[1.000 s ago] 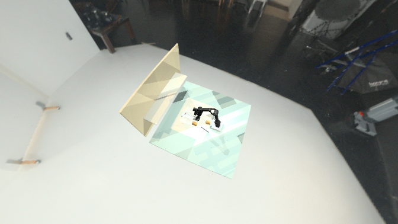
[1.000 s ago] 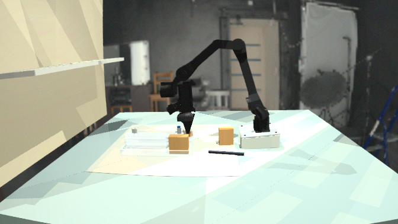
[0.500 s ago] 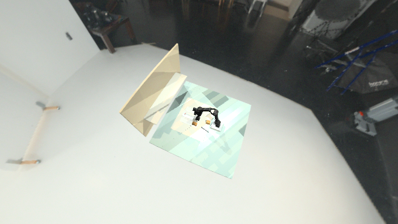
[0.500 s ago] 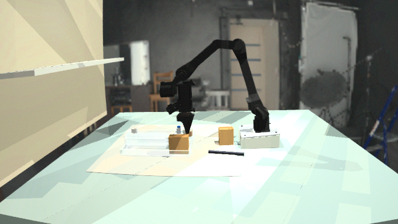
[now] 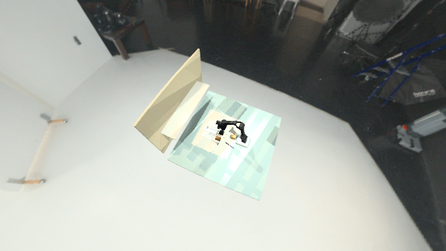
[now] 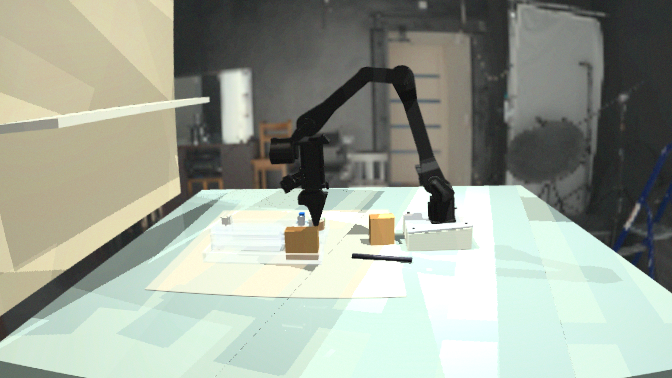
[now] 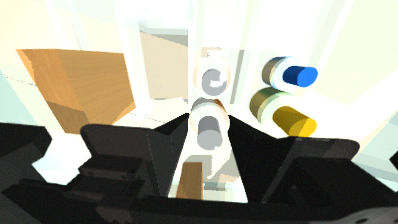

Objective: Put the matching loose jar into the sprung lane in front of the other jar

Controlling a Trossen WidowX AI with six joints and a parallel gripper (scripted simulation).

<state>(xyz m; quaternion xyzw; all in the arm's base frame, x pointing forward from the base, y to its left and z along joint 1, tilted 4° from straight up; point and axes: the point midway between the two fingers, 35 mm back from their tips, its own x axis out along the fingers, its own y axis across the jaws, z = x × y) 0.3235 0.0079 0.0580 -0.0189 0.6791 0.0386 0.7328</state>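
Note:
My gripper (image 6: 316,224) (image 7: 207,117) is shut on a pale jar with a grey cap (image 7: 209,134), upright or nearly so. Directly beyond it in the wrist view, in the sprung lane, stands a matching grey-capped jar (image 7: 214,81). The two look close together or touching; whether the held jar rests on the lane floor cannot be told. The clear-walled rack (image 6: 245,239) holds the lanes. A blue-capped jar (image 7: 300,76) (image 6: 301,218) and a yellow-capped jar (image 7: 296,123) stand to the right in the wrist view. The pusher plate and front stop are not clearly visible.
An orange-brown block (image 6: 301,242) (image 7: 97,87) (image 5: 218,138) is beside the rack's front end. Another orange block (image 6: 381,229) (image 5: 233,136) stands near the robot's base (image 6: 439,238). A black rod (image 6: 382,258) lies in front. A tall panel with a shelf (image 6: 115,110) rises at the left.

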